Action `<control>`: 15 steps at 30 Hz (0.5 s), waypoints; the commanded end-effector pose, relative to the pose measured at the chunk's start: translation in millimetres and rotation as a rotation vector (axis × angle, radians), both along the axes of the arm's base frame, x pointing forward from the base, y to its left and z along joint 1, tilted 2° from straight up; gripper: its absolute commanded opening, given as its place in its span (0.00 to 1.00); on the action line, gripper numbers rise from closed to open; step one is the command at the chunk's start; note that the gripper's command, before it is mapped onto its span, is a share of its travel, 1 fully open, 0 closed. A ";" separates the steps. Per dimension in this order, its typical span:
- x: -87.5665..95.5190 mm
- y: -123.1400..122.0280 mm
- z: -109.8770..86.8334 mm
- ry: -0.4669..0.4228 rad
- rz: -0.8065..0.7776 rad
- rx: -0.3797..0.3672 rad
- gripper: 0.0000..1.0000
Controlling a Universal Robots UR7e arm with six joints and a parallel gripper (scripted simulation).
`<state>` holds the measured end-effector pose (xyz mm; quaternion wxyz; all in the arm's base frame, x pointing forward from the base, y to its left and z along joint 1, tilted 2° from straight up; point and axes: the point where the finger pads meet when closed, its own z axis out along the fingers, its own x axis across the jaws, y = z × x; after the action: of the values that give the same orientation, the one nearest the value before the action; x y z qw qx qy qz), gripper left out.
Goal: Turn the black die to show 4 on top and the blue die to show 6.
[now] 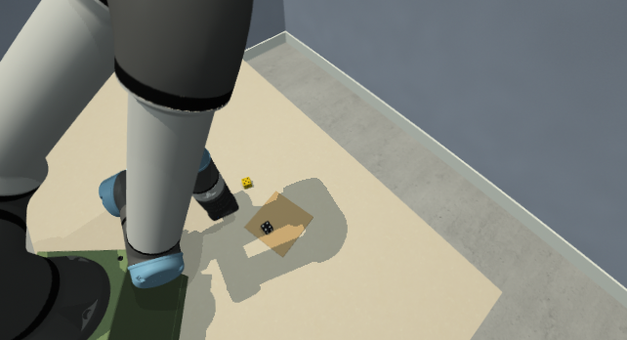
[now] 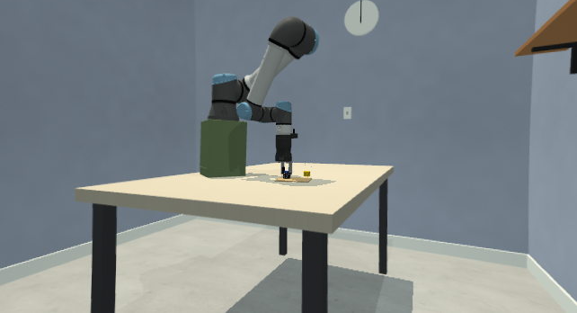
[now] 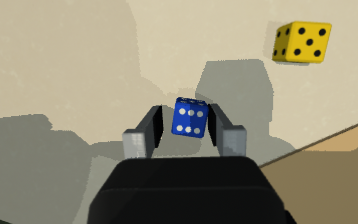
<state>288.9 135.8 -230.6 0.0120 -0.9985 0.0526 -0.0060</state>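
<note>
Now the gripper (image 3: pixel 184 131) straddles the blue die (image 3: pixel 190 117), jaws unclenched and holding nothing (off the mat (image 3: pixel 325 165)); closing comes next.

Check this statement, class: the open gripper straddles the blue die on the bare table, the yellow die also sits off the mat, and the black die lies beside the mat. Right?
One slip: the top view shows the black die on the mat, not beside it. The rest stands: the open gripper straddles the blue die, and the yellow die is off the mat.
</note>
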 end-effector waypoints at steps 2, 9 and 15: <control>0.4 0.1 -5.2 -0.001 0.000 0.000 0.79; 0.4 0.2 -5.8 -0.001 0.000 0.000 0.79; 0.4 0.2 -5.8 -0.001 0.000 0.000 0.79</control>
<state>288.9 135.9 -236.7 0.0120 -0.9985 0.0526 -0.0060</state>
